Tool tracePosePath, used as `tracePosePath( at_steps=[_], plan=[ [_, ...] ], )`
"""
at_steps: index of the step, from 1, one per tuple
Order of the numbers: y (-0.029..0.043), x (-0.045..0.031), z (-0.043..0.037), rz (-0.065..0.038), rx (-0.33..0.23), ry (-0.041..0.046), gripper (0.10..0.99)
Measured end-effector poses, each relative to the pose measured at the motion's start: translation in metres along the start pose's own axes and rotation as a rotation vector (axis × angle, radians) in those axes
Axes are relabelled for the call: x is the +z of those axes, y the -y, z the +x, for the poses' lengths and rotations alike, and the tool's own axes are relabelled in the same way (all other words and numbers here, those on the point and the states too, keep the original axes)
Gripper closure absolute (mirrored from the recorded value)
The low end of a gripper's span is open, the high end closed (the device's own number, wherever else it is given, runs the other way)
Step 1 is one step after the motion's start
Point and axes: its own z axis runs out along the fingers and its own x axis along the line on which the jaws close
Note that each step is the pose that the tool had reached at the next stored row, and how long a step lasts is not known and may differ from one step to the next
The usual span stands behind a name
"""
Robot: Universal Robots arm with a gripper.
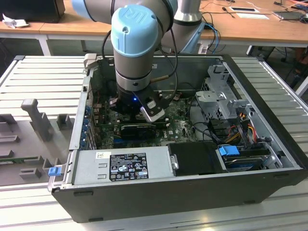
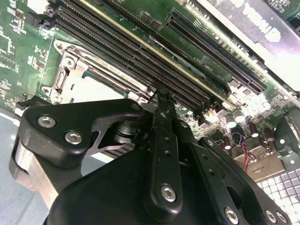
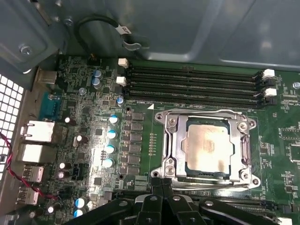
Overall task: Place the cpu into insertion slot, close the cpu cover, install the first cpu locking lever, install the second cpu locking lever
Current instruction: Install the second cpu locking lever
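Observation:
In the first wrist view the cpu [image 3: 208, 147] lies flat in the insertion slot [image 3: 183, 160], its dull metal top showing through the window of the cpu cover [image 3: 171, 140]. The silvery cover lies down over the socket. Thin metal lever rods [image 3: 206, 111] run along the cover's edges; whether they are latched I cannot tell. My gripper [image 3: 161, 183] hovers just beside the socket's edge, its black fingers pressed together with nothing between them. The second wrist view has the gripper [image 2: 159, 99] beside the cover [image 2: 63, 77] and cpu [image 2: 93, 91]. In the exterior view the gripper [image 1: 144, 113] reaches down into the open computer case.
Long black memory slots [image 3: 192, 84] run beside the socket. Capacitors [image 3: 111, 133] and rear ports [image 3: 35, 140] crowd the board. The case holds a power supply [image 1: 125, 166], a drive cage [image 1: 221, 96] and loose cables [image 1: 240, 130]. Grey fixtures [image 1: 33, 115] stand on the exterior view's left.

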Motion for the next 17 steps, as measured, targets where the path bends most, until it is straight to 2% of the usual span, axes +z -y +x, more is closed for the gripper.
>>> tracePosePath(
  at_steps=[9, 13, 17],
  plan=[
    [0.0008, 0.0033, 0.0006, -0.029, 0.000, 0.0021, 0.980],
    [0.0015, 0.0064, 0.0018, -0.056, 0.000, 0.0042, 0.980],
    [0.0023, 0.0092, 0.0020, -0.065, 0.000, 0.0049, 0.980]
  ],
)
